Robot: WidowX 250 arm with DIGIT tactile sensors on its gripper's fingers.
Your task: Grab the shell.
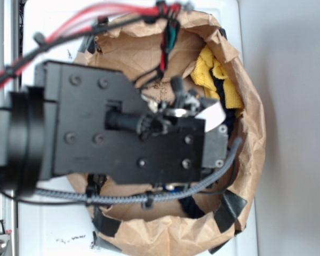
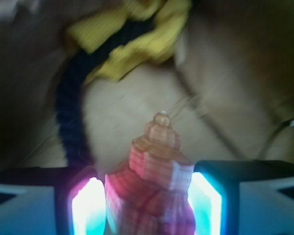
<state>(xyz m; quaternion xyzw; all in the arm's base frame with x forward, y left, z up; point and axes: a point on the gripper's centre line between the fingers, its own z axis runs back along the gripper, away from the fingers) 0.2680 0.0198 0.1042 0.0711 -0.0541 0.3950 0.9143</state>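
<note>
The shell (image 2: 154, 176) is a striped orange-brown spiral with its stepped, pointed tip facing away from the camera in the wrist view. It sits between the two glowing pads (image 2: 90, 205) of my gripper (image 2: 148, 198), and both pads lie against its sides, so the jaws are shut on it. The view is blurred. In the exterior view my gripper (image 1: 216, 120) reaches down inside a brown paper bag (image 1: 253, 144). There the arm hides the shell.
A dark navy rope (image 2: 71, 112) curves along the bag floor to the left of the shell. A yellow cloth (image 2: 132, 39) lies beyond it and shows as the yellow cloth (image 1: 216, 74) at the bag's far side. Crumpled bag walls ring the gripper closely.
</note>
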